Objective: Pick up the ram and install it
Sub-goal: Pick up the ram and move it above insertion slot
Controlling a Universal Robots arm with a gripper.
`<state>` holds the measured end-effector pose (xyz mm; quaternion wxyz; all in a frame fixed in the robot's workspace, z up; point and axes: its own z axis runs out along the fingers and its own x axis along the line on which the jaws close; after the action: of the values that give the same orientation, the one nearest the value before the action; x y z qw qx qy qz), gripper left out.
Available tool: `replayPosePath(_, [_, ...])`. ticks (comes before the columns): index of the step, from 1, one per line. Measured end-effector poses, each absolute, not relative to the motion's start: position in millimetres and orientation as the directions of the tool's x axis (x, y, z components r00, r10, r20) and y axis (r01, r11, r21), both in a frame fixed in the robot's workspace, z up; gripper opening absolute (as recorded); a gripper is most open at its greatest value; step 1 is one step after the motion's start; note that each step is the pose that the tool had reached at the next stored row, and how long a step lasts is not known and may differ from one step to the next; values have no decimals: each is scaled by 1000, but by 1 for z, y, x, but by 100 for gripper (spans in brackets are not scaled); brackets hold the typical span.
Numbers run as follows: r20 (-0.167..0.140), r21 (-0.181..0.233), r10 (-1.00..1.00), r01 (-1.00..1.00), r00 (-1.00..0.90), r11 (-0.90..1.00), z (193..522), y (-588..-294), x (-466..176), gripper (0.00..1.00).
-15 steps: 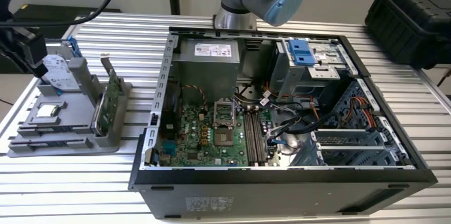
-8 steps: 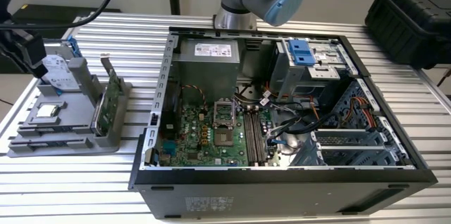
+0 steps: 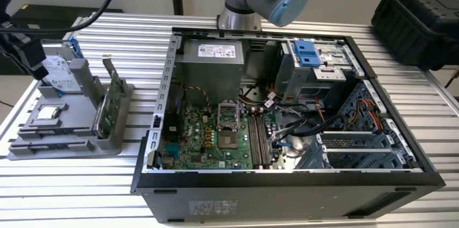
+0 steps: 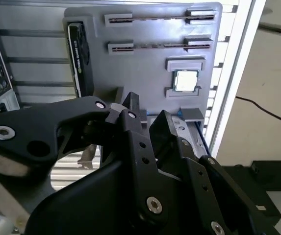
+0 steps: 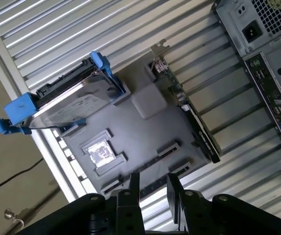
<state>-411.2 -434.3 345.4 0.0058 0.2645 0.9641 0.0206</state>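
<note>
While poised over grey tray (image 5: 145, 142) in the first wrist view: hangs with gripper (image 5: 153, 178) spread apart, nothing clasped. Whereabouts of ram: cannot tell.

The exterior view looks down from high and some way off at the open case (image 3: 287, 182), with the tray (image 3: 68, 144) at the exterior view's left. Both wrist views look steeply down from close, past the gripper (image 5: 152, 183) (image 4: 147, 110), onto that tray (image 5: 145, 142) (image 4: 145, 73), which all three views share.
</note>
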Motion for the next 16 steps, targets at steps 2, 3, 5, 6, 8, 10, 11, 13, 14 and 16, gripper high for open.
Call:
replayPosePath(2, [0, 42, 527, 527, -850, 849, 345, -434, -411, 100])
replayPosePath(3, [1, 42, 536, 535, -844, 844, 345, -434, -411, 100])
replayPosePath(5, [1, 41, 552, 551, -834, 833, 345, -434, -411, 100])
replayPosePath(6, [1, 41, 560, 560, -828, 828, 345, -434, -411, 100])
replayPosePath(8, [2, 40, 577, 576, -817, 816, 345, -434, -411, 100])
replayPosePath(10, [3, 39, 593, 593, -805, 804, 345, -434, -411, 100])
replayPosePath(11, [3, 39, 602, 601, -799, 798, 345, -434, -411, 100])
replayPosePath(13, [3, 38, 618, 618, -786, 785, 345, -434, -411, 100])
replayPosePath(14, [4, 38, 627, 627, -779, 778, 345, -434, -411, 100])
replayPosePath(16, [4, 37, 645, 644, -764, 764, 345, -434, -411, 100])
